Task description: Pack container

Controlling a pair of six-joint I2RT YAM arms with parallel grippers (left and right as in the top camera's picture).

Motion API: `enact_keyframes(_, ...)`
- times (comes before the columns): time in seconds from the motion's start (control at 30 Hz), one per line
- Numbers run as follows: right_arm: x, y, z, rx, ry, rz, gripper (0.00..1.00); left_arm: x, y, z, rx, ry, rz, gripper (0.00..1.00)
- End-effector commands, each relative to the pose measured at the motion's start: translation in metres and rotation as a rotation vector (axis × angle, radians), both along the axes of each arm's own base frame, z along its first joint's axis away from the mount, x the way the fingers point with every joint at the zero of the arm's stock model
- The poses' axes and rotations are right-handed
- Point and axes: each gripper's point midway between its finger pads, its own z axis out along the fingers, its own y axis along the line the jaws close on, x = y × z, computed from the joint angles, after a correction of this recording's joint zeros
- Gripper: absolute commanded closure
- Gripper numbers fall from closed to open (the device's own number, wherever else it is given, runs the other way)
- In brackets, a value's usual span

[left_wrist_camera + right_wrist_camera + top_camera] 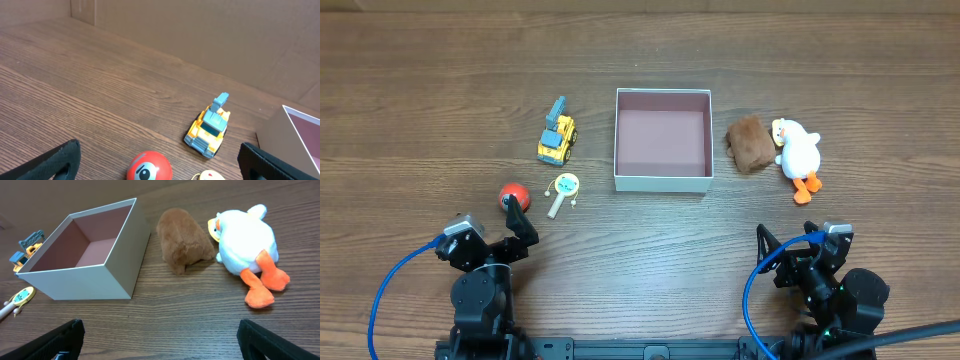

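Observation:
The container [663, 181], a white square box with a pink inside, stands empty at the table's middle; it also shows in the right wrist view [90, 282]. Left of it lie a yellow toy truck [557, 138], a small yellow rattle [563, 191] and a red ball [513, 194]. Right of it lie a brown plush [749, 143] and a white duck plush [798, 153]. My left gripper [517, 228] is open and empty just in front of the red ball [148, 167]. My right gripper [786, 243] is open and empty, near the front edge, short of the duck [247, 242].
The toy truck [209, 131] and the box's corner [295, 140] show ahead of the left wrist. The brown plush [183, 239] lies between the box and the duck. A cardboard wall backs the table in the left wrist view.

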Motion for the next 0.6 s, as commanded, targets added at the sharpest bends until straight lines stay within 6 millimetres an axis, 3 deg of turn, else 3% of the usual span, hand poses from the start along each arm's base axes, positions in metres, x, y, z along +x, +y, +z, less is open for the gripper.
enact_keyframes(0.0, 0.0, 0.0006, 0.0001, -0.007, -0.009, 0.004, 0.0, 0.0003, -0.0005, 0.0005, -0.009, -0.012, -0.004, 0.0)
enact_keyframes(0.43, 0.0001, 0.0006, 0.0002, -0.007, -0.009, 0.004, 0.0, 0.0003, -0.0005, 0.0006, -0.009, -0.012, -0.004, 0.0)
enact_keyframes(0.57, 0.0027, 0.0041, 0.0094, -0.003, -0.05, 0.026, 0.0, 0.0002, 0.0015, 0.0026, -0.007, -0.021, 0.008, 0.0)
